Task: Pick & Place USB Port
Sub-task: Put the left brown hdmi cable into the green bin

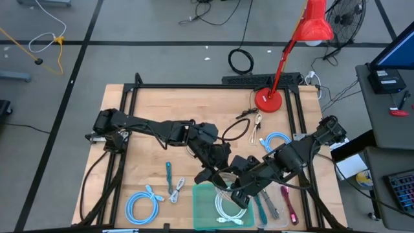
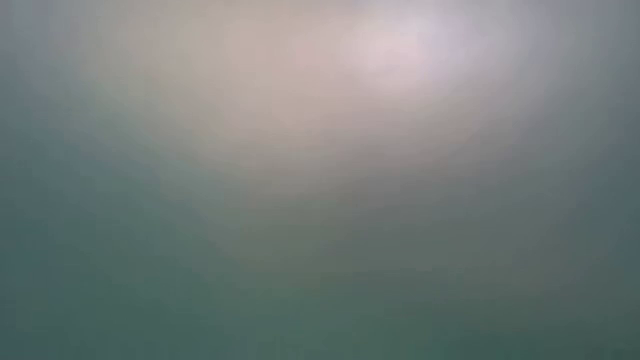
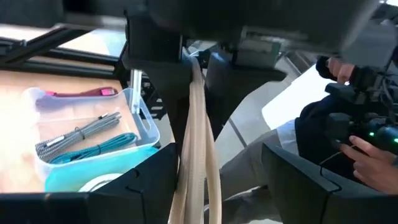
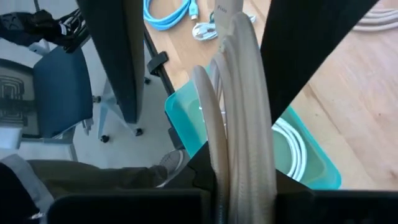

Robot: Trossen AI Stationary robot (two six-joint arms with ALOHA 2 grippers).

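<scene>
1. Cream-white cable (image 4: pixel 239 118) is hanging above the teal bin (image 1: pixel 206 208), pinched in the right gripper (image 1: pixel 228 188)'s closed jaws.
2. Left gripper (image 1: pixel 213 175), jaws spread, is straddling it; both pulling could snag the loops outside the bin.

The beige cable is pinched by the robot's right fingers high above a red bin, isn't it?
Not quite: the bin is teal, not red. The right wrist view shows the right gripper shut on the beige cable high above that teal bin, which already has a coiled white cable in it. One red thing nearby is the desk lamp, seen in the high view.
</scene>
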